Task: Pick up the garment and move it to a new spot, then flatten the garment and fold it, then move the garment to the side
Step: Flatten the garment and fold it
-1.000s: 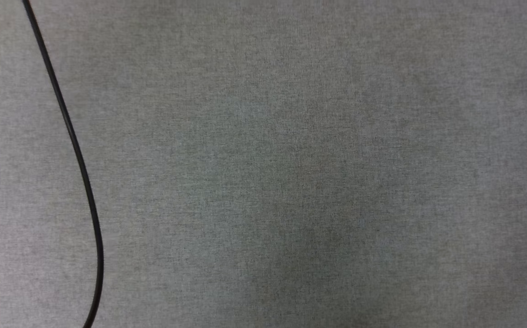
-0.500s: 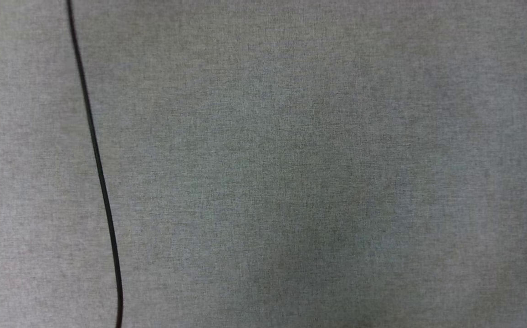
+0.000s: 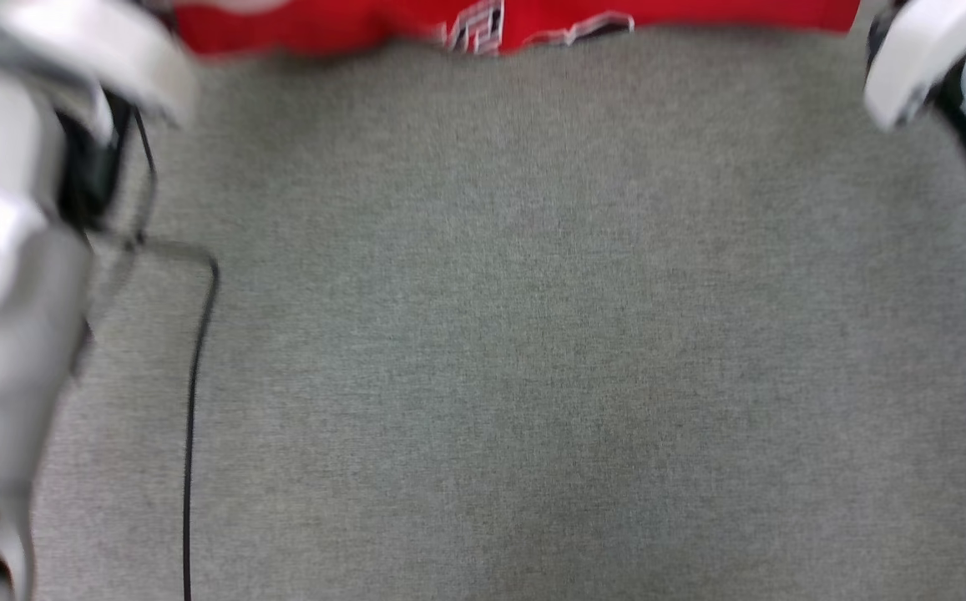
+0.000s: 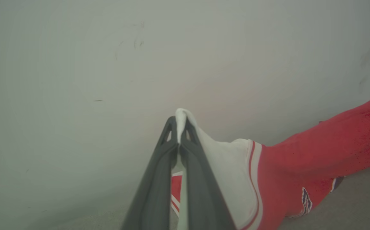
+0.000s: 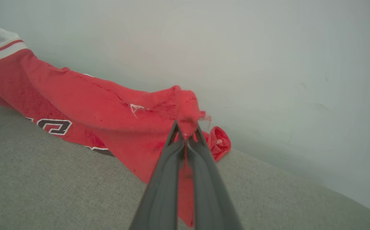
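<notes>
1. New in my head view: the garment (image 3: 483, 21) runs as a red band at 12 o'clock. My left forearm (image 3: 7, 292) is at 9 and my right forearm (image 3: 925, 58) at 2, both blurred.
2. Half a second earlier that view held just the grey surface (image 3: 533, 334) and the black cable (image 3: 190, 434). The whole picture has shifted, so I read it as the head moving.
3. The left gripper (image 4: 179, 127) is pinched closed on the white sleeve (image 4: 226, 166). The right gripper (image 5: 185, 131) is pinched closed on a red fold.
4. The garment spans between them, its lower part resting on the surface. I judge the carry is underway and the flattening not yet done.
</notes>
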Robot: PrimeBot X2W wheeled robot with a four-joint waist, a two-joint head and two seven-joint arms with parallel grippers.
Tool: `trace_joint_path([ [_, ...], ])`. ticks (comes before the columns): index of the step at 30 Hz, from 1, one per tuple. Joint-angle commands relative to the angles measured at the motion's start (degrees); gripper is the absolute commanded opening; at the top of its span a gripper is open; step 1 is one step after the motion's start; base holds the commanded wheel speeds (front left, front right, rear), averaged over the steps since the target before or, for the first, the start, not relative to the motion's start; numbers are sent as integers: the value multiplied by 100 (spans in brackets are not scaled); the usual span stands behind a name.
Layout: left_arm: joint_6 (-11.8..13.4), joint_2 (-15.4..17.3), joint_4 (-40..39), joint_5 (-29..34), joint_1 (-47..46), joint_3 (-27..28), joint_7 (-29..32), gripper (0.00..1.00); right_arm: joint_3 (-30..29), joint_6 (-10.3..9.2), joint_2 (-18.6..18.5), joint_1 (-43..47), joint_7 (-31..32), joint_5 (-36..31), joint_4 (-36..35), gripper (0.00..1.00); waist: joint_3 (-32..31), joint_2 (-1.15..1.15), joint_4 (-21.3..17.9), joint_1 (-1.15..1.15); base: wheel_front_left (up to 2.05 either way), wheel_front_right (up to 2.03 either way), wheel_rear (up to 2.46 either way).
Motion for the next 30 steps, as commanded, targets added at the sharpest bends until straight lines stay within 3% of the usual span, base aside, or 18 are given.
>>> trace_joint_path([
  [1,187,18,-385,-115,739,57,-36,0,164,-8,-136,463,-46,163,-133,0,-370,0,67,0,0,0,0],
  [18,1318,267,-2558,-861,5257,3,377,0,723,-8,-1066,3546,60,1020,-1156,0,-1974,0,213,0,0,0,0],
  [23,1515,281,-2905,-1140,6177,-33,527,0,563,-8,-1234,4388,121,1170,-1455,0,-2312,0,275,0,0,0,0],
  [30,1585,293,-3194,-1507,7116,-208,807,0,78,-8,-1393,5631,249,1270,-1895,0,-2693,0,340,0,0,0,0],
])
